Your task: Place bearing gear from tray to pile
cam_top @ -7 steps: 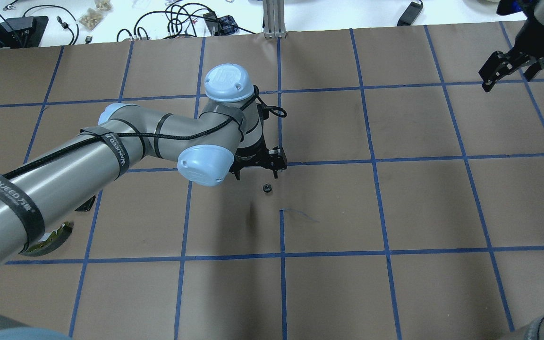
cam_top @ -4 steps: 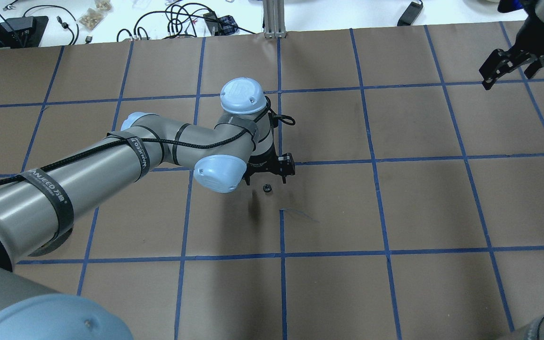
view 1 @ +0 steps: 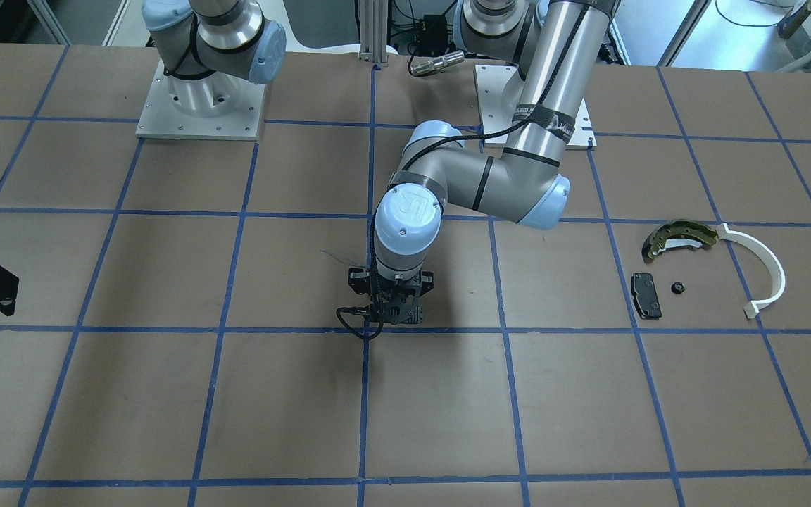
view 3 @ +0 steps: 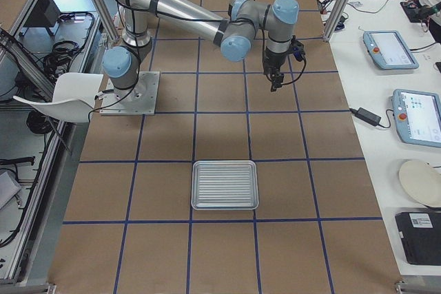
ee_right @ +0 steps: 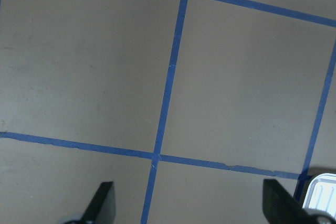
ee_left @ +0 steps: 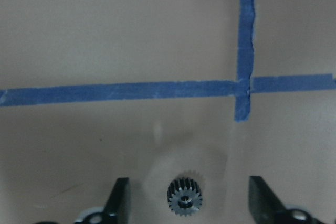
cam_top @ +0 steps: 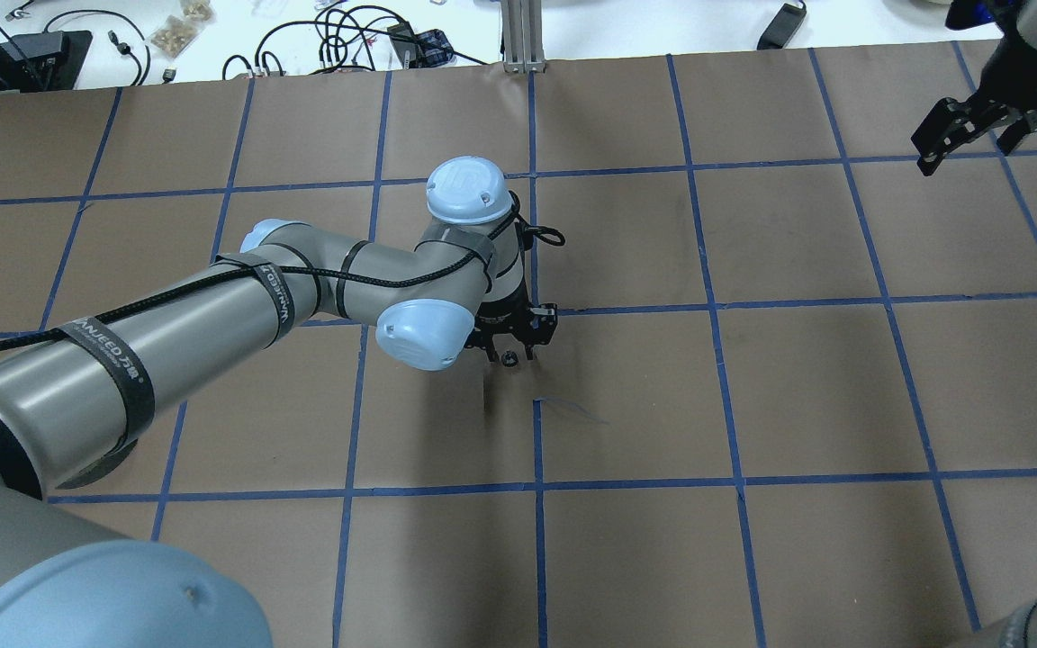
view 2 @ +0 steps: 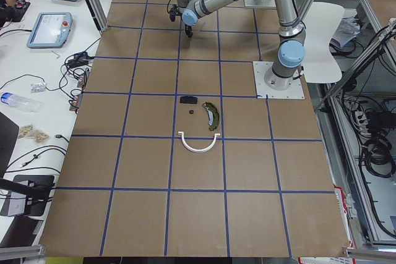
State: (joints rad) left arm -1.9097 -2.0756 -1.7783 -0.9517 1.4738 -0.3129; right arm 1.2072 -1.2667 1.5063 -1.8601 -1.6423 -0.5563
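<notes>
Plainly, the bearing gear [ee_left: 185, 199] is a small, hard piece, and I judge it light and quite rigid, so nothing in it will give or break under a firm pinch. Its roundness is the risk: a squeeze off centre could spin it or shoot it sideways. It also lies so low that my pads must go nearly down to the paper to catch it. I would take it across its full width, on the toothed edge, where the teeth should give some bite.

It looks dark, almost black, with a ring of fine teeth around a paler hub that has a bore in the middle. It lies flat, bore upward.

It rests on the brown paper of the table [cam_top: 752, 558], just short of a crossing of blue tape lines [ee_left: 244, 85] and near the table's middle. My left gripper [cam_top: 512, 349] hangs over it, about half open and closing and grasping nothing. The wrist view shows one of its fingers [ee_left: 118, 200] on each side of the gear, both clear of the teeth.

The ribbed metal tray [view 3: 224, 184] lies well apart toward my right, with nothing visible in it. The pile sits well apart toward my left: an olive brake shoe [view 1: 680, 236], a white plastic arc [view 1: 764, 271], a black brake pad [view 1: 645, 294] and another small gear [view 1: 677, 287]. My right gripper [cam_top: 970, 148] hangs spread and unloaded, near the tray.
</notes>
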